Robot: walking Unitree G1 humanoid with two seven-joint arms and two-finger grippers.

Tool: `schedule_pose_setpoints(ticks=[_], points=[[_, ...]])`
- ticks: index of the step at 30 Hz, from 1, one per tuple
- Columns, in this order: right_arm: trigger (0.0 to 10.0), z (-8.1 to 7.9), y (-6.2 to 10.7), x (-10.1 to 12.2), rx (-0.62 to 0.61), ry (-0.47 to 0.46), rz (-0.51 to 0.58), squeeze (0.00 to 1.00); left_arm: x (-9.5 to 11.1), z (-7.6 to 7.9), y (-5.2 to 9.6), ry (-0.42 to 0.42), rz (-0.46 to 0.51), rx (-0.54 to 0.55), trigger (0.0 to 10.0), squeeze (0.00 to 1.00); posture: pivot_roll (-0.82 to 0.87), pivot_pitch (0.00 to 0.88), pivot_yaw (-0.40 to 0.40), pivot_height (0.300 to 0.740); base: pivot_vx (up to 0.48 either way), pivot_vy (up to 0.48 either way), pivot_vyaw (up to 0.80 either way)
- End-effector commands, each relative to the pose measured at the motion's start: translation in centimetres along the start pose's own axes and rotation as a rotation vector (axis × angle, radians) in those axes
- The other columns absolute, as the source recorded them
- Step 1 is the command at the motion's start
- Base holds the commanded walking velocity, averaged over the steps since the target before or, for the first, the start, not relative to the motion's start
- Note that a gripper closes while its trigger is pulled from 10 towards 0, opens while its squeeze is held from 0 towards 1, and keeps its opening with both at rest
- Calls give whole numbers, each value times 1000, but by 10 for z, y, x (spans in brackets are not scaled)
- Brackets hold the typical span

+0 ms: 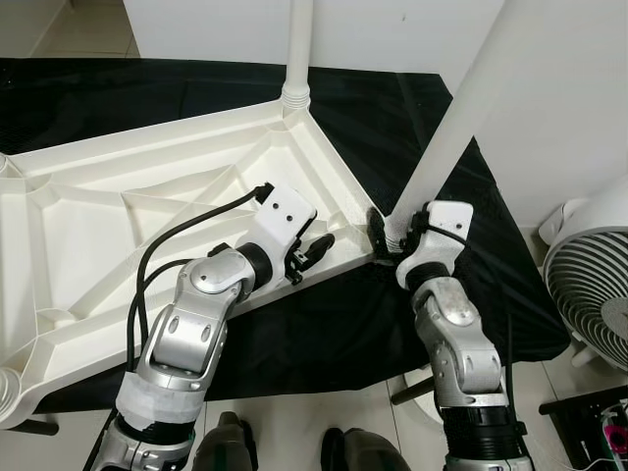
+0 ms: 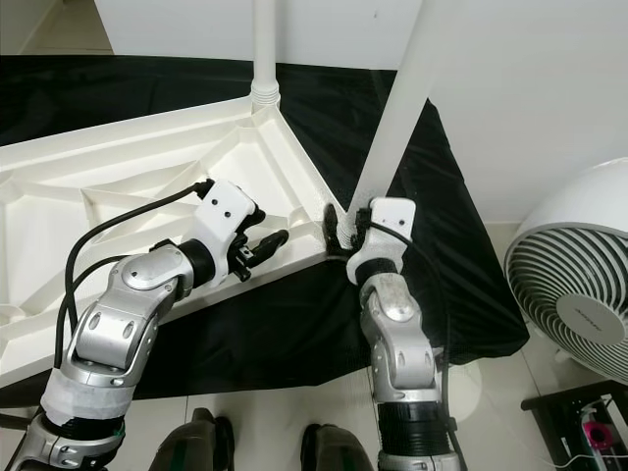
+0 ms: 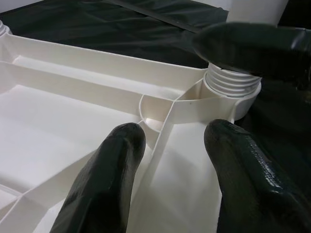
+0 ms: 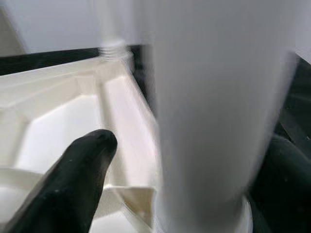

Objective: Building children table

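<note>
Black cloth [image 1: 324, 324] covers the surface before us, with white wall behind and a white fan [image 1: 589, 285] standing on the floor to our right. On the cloth lies the tabletop [image 1: 118, 226], upside down, its ribbed white underside facing up. One leg [image 1: 297, 44] stands upright in the far corner socket. A second leg [image 1: 466, 108] rises tilted from the near right corner, its threaded foot sitting at the socket there.

Our right gripper [image 1: 385, 238] is at the base of that tilted leg, its fingers [image 4: 73, 184] on either side of the tube; we judge that it is still open around the leg, though the blurred wrist view leaves the contact itself unclear. Our left gripper [image 3: 170, 141] hovers over the tabletop just beside the same corner, fingers [image 3: 104, 179] spread, straddling a raised rib and holding nothing.

We judge the parts to be moulded plastic: light, stiff and smooth, so rather slippery under hard black fingers. The leg is long, and a hold this low would give poor control of its lean. The tabletop may slide on the cloth when the leg is twisted, so pressing down on a rib near the socket seems the sensible brace.
</note>
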State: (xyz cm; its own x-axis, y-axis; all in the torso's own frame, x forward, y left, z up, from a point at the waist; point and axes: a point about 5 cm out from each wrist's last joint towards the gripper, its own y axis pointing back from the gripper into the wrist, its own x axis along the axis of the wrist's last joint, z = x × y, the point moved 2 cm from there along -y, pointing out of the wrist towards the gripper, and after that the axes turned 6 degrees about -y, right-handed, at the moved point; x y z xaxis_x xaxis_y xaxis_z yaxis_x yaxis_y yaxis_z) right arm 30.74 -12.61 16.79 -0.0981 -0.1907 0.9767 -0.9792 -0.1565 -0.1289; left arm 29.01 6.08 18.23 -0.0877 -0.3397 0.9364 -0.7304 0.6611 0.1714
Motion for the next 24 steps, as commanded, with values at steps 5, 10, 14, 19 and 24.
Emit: schedule_pose_setpoints(ticks=[5,10,14,19,24], points=[[10000,11,-15,11,148,45,-9,0,1,-1,1,-7,0,47,10000,0,7,66,-38,740,0,0,0],[10000,18,-22,7,243,77,-58,0,2,-1,0,-8,2,46,10000,0,8,66,-36,740,0,0,0],[10000,26,-27,-4,342,96,-133,0,3,-1,0,-10,3,49,10000,0,13,71,-35,740,0,0,0],[10000,32,-28,-19,419,104,-214,0,3,-3,1,-10,1,57,10000,0,20,79,-34,740,0,0,0],[10000,36,-29,-27,479,123,-238,0,3,-5,1,-7,1,64,10000,0,25,85,-34,740,0,0,0]])
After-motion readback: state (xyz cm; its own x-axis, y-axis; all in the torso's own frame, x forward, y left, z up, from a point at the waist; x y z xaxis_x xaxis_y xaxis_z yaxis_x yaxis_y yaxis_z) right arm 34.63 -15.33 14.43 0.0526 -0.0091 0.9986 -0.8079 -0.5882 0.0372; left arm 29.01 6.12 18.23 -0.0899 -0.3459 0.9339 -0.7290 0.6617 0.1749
